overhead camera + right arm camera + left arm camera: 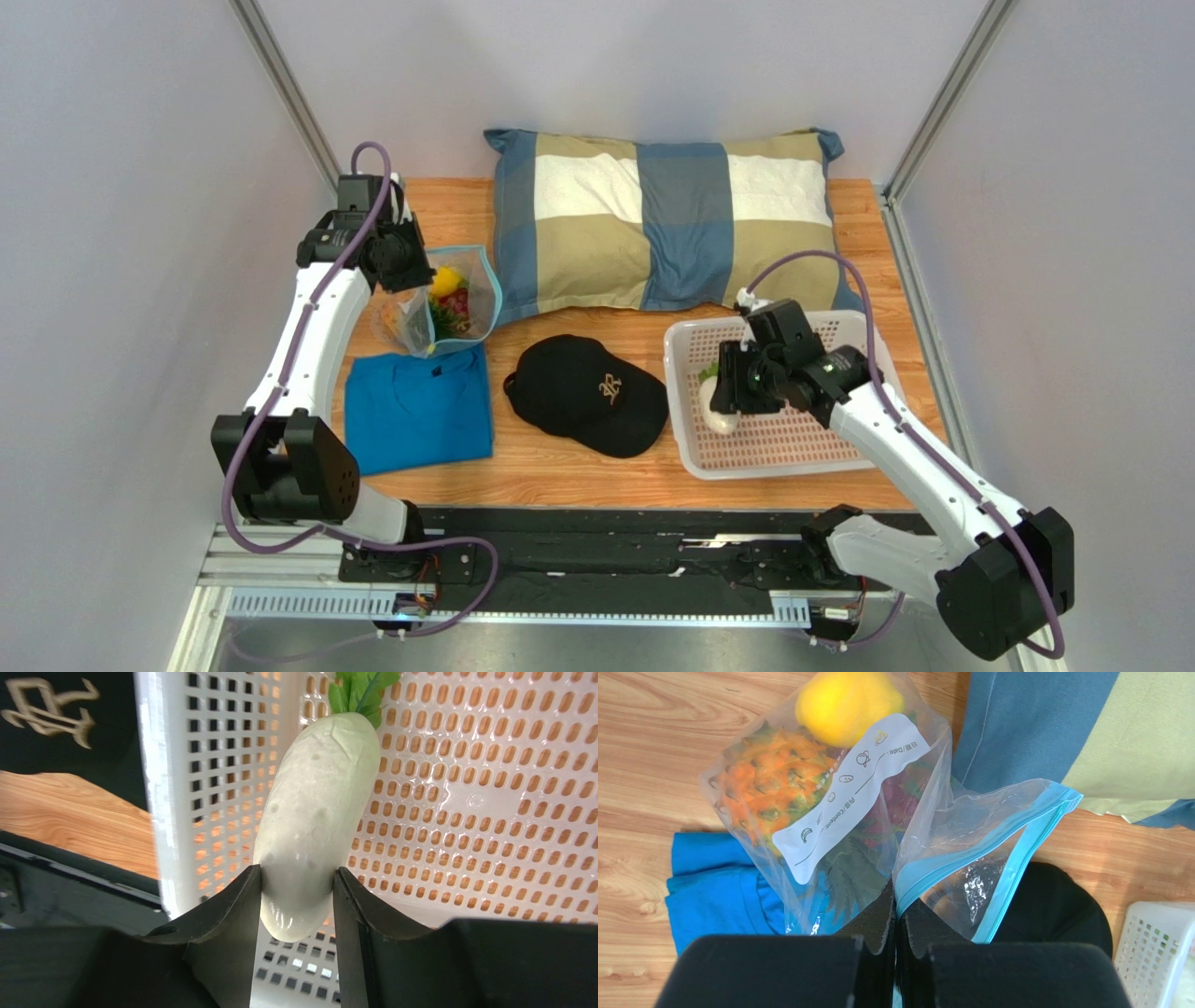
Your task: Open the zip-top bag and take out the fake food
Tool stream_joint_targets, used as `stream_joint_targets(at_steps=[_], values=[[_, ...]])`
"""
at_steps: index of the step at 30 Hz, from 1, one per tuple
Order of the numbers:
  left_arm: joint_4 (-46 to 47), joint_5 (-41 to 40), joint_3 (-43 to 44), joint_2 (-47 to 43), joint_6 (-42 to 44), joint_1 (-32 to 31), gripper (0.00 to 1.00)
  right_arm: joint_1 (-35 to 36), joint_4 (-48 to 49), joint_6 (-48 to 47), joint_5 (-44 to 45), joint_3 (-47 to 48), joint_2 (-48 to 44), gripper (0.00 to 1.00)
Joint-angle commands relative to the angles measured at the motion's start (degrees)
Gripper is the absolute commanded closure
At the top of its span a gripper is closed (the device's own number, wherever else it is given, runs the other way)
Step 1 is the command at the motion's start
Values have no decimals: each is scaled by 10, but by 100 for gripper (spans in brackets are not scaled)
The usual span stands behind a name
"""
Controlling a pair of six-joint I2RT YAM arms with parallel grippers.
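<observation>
Above the table (561,476), we see the left end effector (421,280) holding the zip-top bag (460,301) off the wood beside the checked pillow (659,217), above the folded blue shirt (418,409). The right end effector (724,392) hangs over the white perforated basket (800,445) with the white radish (717,408), and a black cap (586,395) lies between the two.

At the left wrist, the fingers are pressed together on the bag's rim, at the teal zip strip (1025,836), whose mouth gapes. A lemon (848,703), a pineapple (773,784) and dark grapes (901,798) sit inside.

At the right wrist, the jaws pinch the radish at its blunt end, leaves pointing away, inside the basket.

We judge the step to be setting the radish down. It should sink until it rests on the mesh before the jaws spread, while the left side holds the mouth high and steady.

We cannot tell whether the radish touches the basket floor. The chili is not clear among the leaves. The bag's lower edge is cut off by the left end effector.
</observation>
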Motion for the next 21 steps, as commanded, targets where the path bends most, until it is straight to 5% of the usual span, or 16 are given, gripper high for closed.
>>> stream_joint_targets(at_steps=[1, 3, 6, 7, 13, 17, 21], values=[[22, 24, 6, 0, -14, 2, 100, -8, 129, -42, -6, -54, 3, 100], [26, 34, 7, 0, -12, 3, 100, -8, 138, -40, -5, -62, 27, 95], [33, 56, 13, 6, -12, 2, 100, -9, 122, -15, 1, -59, 62, 75], [34, 65, 14, 8, -11, 2, 100, -9, 112, -10, 7, -58, 66, 61], [39, 75, 10, -4, -6, 2, 100, 4, 1, 35, 82, 43, 46, 25], [38, 74, 3, -14, -2, 2, 100, 58, -25, 38, 137, 162, 68, 24], [40, 73, -11, -24, -4, 2, 100, 121, 89, 38, 131, 242, 141, 25]])
